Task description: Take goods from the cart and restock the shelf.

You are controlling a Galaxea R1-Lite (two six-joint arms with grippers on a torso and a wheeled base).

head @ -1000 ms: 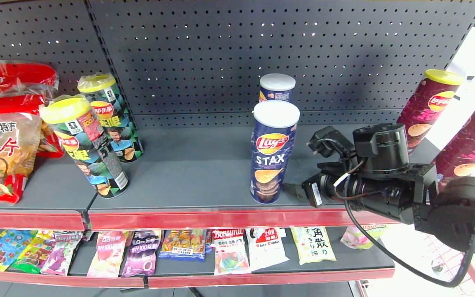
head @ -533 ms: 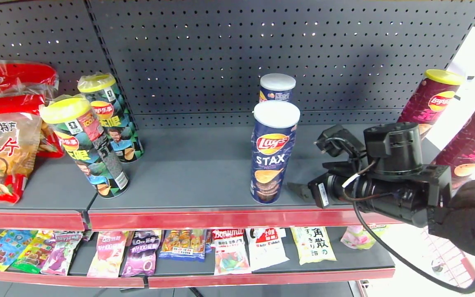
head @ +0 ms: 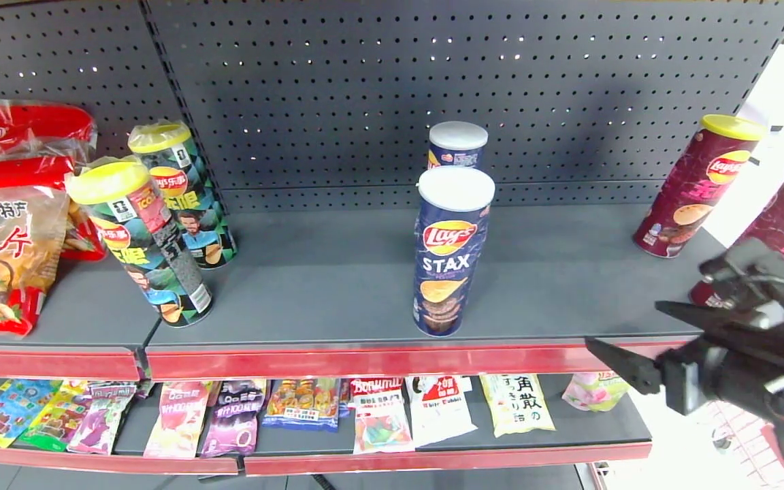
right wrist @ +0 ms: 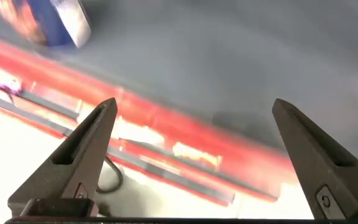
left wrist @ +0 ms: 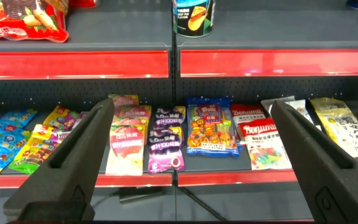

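A blue chip can [head: 452,252] with a white lid stands upright near the front edge of the upper shelf [head: 337,286]. A second blue can [head: 458,144] stands behind it. My right gripper [head: 627,327] hangs open and empty in front of the shelf's red lip, well to the right of the front blue can. In the right wrist view the right gripper [right wrist: 194,104] spreads over the red lip, with the blue can [right wrist: 64,22] far off. My left gripper [left wrist: 192,106] is open and empty, facing the lower shelf of snack packets [left wrist: 207,127].
Two maroon cans [head: 695,184] [head: 783,224] stand at the upper shelf's right end. Two green-black cans with yellow lids [head: 143,241] and bagged snacks [head: 7,252] fill the left side. Bare shelf lies either side of the blue cans. Packets [head: 378,412] stand below.
My right arm has drawn back to the right, from beside the front blue can to in front of the shelf's lip. The can has not moved.
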